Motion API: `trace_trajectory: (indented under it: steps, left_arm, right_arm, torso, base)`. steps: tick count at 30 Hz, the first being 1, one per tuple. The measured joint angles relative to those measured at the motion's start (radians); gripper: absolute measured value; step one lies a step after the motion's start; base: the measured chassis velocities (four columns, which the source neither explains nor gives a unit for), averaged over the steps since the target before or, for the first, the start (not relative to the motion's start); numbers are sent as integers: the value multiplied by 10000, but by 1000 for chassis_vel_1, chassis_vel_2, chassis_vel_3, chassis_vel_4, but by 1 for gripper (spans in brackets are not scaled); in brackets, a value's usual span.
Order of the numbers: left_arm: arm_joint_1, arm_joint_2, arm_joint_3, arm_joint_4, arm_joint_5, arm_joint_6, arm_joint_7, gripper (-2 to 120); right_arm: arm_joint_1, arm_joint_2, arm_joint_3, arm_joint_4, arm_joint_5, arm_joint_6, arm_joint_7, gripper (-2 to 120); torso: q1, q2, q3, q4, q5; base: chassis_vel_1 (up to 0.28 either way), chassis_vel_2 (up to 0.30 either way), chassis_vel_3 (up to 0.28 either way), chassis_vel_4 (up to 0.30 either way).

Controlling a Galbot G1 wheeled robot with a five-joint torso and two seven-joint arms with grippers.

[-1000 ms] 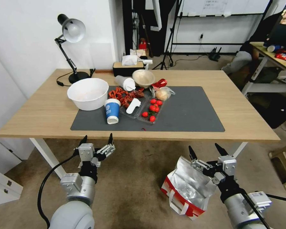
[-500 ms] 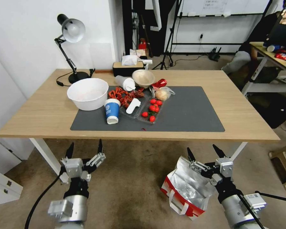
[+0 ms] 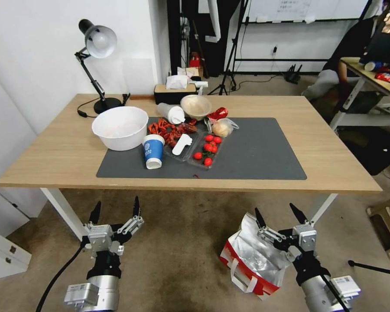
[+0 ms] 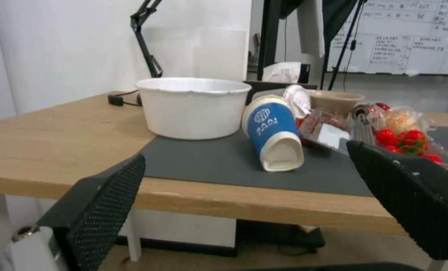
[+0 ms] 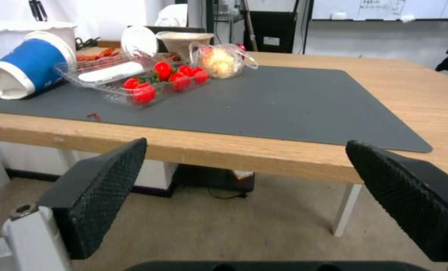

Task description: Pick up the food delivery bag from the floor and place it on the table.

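Your robot faces the long front edge of the table [image 3: 52, 156], both arms low in front of it, and the job is barely begun. The food delivery bag [image 3: 253, 255] sits on the floor [image 3: 182, 242] in front of the table, to the left of its front right leg, its mouth open and the foil lining showing, its red base down and a white strap hanging at the near side.

Your right pincer [image 3: 278, 218] hovers at about tabletop height, well above the bag, its 2 black fingers spread wide and pinching nothing. From the right wrist camera that pincer [image 5: 246, 199] points level at the table's front edge, not down at the bag.

Your left pincer [image 3: 115, 209] hangs near the front left leg, well apart from the bag, its fingers also spread and empty.

Nothing is lifted yet. By the look of it, the grasp, the lift and the placing all remain.

Room for the bag looks best on the right half of the dark grey mat [image 3: 255, 151], which lies bare. The left half is crowded: a white bowl [image 3: 119, 127], a tipped blue cup [image 3: 153, 150], a clear tray of tomatoes [image 3: 207, 149] and a small plastic bag of food [image 3: 223, 127].
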Motion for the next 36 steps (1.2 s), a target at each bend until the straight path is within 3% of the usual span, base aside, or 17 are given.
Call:
trace_trajectory:
  steps: [14,36]
  left_arm:
    - [-26,27,-22,115,-229,-8,93,100]
    - [-189,28,3,300,-324,14,305,100]
  right_arm:
    - [98,46,-36,-309,13,163,32,100]
    - [371,-25,-38,-613,109,93,-9,100]
  torso:
    - [-43,-99,-52,0,0]
    - [-540,-1226,-685,0,0]
  base:
    - [0,0,0,0]
    - [0,0,0,0]
